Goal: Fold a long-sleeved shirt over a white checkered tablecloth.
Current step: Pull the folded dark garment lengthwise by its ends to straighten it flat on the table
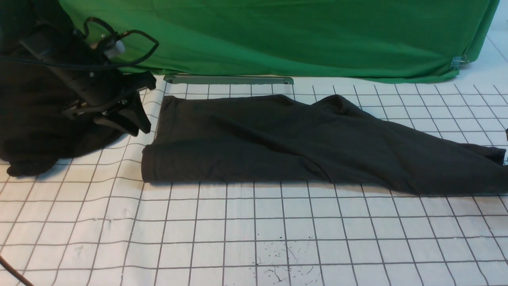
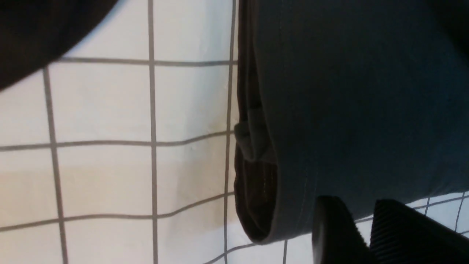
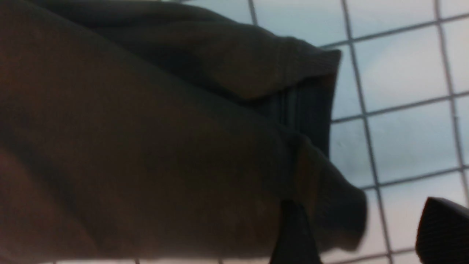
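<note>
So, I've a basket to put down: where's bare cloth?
The wide near strip of white checkered tablecloth in front of the long-sleeved shirt is bare. A narrower patch lies far right, between shirt and green cloth. Crowded left, by the black heap.

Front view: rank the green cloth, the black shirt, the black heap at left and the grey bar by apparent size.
Largest to smallest:
1. green cloth, cut by the frame
2. long-sleeved shirt, nearly as large
3. black heap, partly behind the left arm
4. grey bar
</note>
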